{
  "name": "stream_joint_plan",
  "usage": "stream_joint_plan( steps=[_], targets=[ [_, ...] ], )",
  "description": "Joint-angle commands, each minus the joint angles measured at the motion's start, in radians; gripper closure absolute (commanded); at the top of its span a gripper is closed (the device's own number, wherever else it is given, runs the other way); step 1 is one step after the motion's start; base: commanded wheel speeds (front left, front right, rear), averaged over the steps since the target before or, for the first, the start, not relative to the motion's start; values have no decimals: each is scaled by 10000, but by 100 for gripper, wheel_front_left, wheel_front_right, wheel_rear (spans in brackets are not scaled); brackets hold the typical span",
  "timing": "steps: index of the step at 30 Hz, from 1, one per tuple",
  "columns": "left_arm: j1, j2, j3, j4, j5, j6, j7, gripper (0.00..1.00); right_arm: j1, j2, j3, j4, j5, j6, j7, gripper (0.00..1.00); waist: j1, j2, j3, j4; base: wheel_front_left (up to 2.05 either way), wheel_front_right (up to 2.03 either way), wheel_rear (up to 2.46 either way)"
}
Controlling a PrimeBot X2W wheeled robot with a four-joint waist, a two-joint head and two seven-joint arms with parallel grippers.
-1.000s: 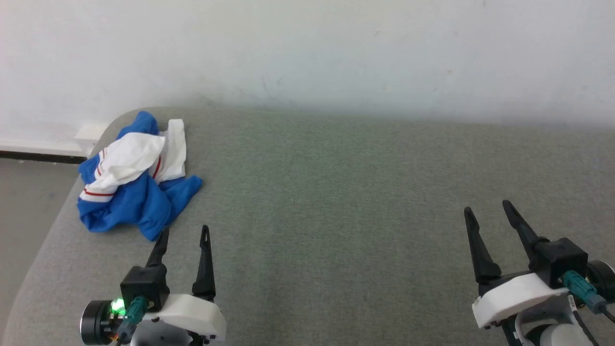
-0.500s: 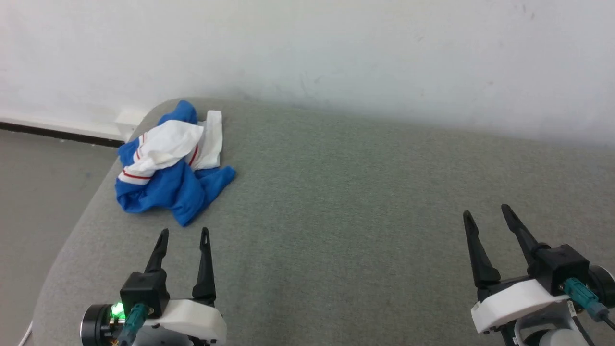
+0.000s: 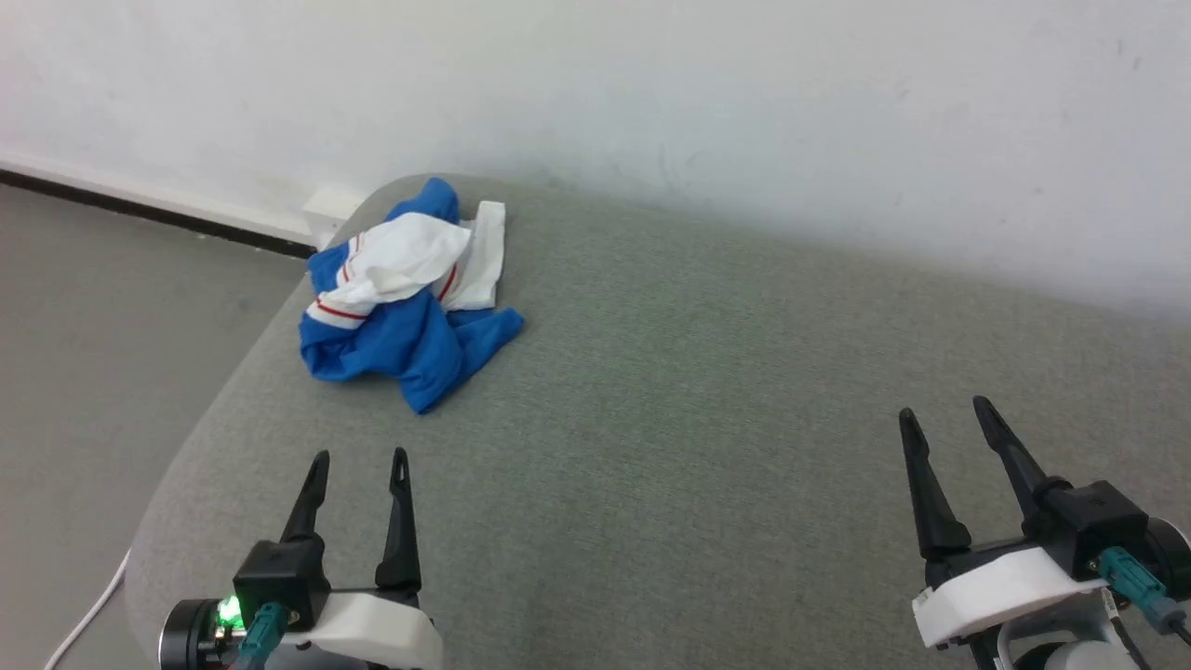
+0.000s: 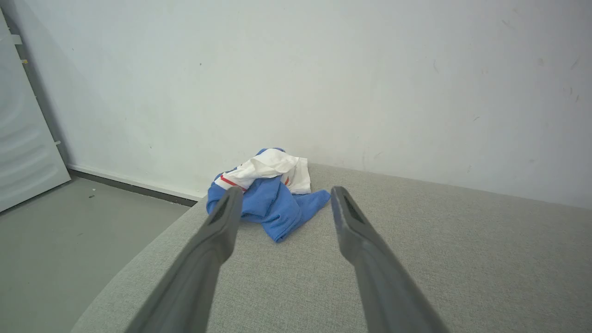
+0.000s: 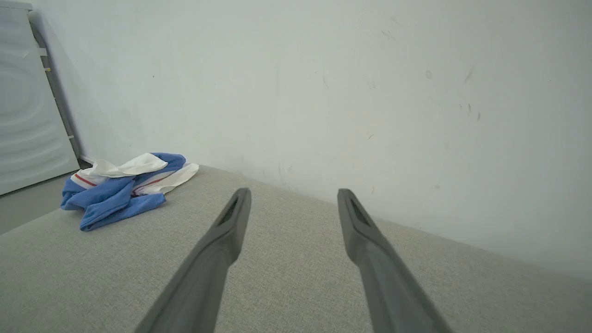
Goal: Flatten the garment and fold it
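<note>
The garment [image 3: 405, 298], a royal-blue jersey with white sleeves and red stripes, lies crumpled in a heap at the far left corner of the grey fabric surface [image 3: 689, 391]. The left wrist view shows the garment [image 4: 270, 189] straight ahead between the fingers, some way off. From the right wrist it appears as the garment [image 5: 122, 187] far to the left. My left gripper [image 3: 360, 459] is open and empty, short of the heap. My right gripper [image 3: 942, 413] is open and empty at the lower right, far from the cloth.
A white wall [image 3: 651, 102] runs behind the surface. The rounded left edge [image 3: 200, 437] drops to a grey floor [image 3: 102, 316]. A white cable [image 3: 88, 619] lies on the floor. A pale panel [image 4: 23, 134] stands at the left.
The head camera has turned left, so the garment and surface edge sit further right in view and more floor shows. Both grippers stay open and hold their places in the frame.
</note>
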Motion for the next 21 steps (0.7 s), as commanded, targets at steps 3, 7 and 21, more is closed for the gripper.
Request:
stream_joint_plan(
  steps=[3, 7, 21],
  targets=[
    [119, 44, -43, -44, -71, 78, -143, 0, 187, 25, 3, 2, 136, -13, -145, 0, 0, 0, -28, 411, 0, 0, 0],
    [192, 47, -57, -80, -51, 105, -227, 0, 206, 27, 35, 18, 200, -14, -228, 0, 0, 0, -67, 672, 0, 0, 0],
    [329, 55, -60, -108, -47, 125, -499, 0, 329, 32, 144, 79, 399, -16, -500, 0, 0, 0, -190, 1439, 0, 0, 0]
  ],
)
